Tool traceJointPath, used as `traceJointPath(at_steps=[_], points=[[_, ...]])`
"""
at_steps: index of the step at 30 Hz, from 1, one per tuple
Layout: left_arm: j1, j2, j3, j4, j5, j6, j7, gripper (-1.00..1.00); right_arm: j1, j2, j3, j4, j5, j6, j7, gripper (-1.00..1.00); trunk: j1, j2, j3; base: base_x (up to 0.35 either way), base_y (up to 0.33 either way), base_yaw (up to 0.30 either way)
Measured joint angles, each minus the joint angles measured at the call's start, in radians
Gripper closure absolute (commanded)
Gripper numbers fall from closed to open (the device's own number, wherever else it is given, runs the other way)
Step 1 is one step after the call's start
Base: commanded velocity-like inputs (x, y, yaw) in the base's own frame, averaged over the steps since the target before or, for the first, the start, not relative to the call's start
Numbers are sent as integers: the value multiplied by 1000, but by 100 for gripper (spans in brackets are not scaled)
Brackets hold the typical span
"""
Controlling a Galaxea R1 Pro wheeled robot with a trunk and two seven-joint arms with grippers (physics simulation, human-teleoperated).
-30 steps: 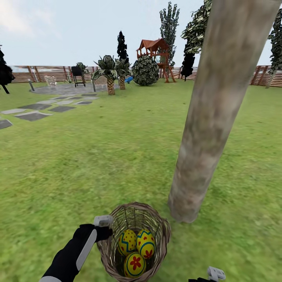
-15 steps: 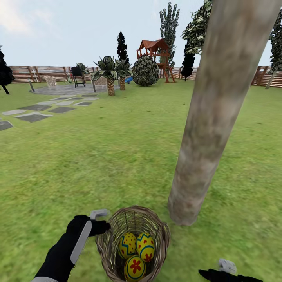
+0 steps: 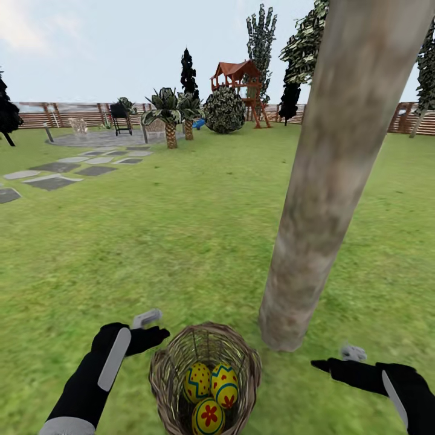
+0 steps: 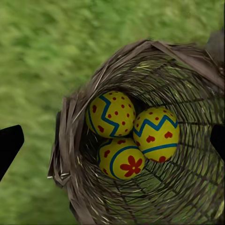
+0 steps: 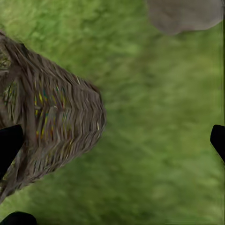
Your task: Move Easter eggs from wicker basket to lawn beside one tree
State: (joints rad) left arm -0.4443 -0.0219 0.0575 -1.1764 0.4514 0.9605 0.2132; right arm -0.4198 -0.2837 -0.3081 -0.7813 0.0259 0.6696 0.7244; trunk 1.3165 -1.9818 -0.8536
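Left gripper [image 3: 147, 326] has backed off the wicker basket [image 3: 164, 362] rim, right gripper [image 3: 338, 359] has risen at lower right, both spread wide and empty, three Easter eggs [image 3: 211, 389] untouched in basket at bottom center beside tree [image 3: 314, 211], nothing grasped yet.

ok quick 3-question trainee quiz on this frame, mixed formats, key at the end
1. True or false: all three Easter eggs lie inside the wicker basket.
2. In the head view, the tree trunk meets the lawn on which side of the basket? A) left arm's side B) right arm's side
3. Fill in: in its wrist view, the left gripper has its fingertips spread wide and holds ____.

Key: 1 true; 2 B; 3 nothing
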Motion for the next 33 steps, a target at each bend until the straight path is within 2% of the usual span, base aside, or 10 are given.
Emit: traceJointPath(at_steps=[4,7,10,13,22,33], points=[[-5,8,1,-2,36,0,0,-100,0,5,-23,-122,-1,82,9,-100,-15,28,13,0,0,0],[-6,11,2,0,42,0,0,-100,0,7,-28,-213,0,166,10,-100,-27,49,22,0,0,0],[-6,11,2,1,44,0,0,-100,0,9,-28,-260,3,208,9,-100,-38,70,31,0,0,64],[-6,10,1,4,44,1,0,-100,0,10,-26,-268,1,219,9,-100,-50,91,41,0,0,227],[-6,10,2,7,45,-1,0,-100,1,12,-24,-265,1,225,9,-100,-50,91,41,-6,0,267],[-6,6,0,16,44,-3,-1,-100,2,12,-23,-241,0,225,10,-100,-49,91,41,-303,0,5]])
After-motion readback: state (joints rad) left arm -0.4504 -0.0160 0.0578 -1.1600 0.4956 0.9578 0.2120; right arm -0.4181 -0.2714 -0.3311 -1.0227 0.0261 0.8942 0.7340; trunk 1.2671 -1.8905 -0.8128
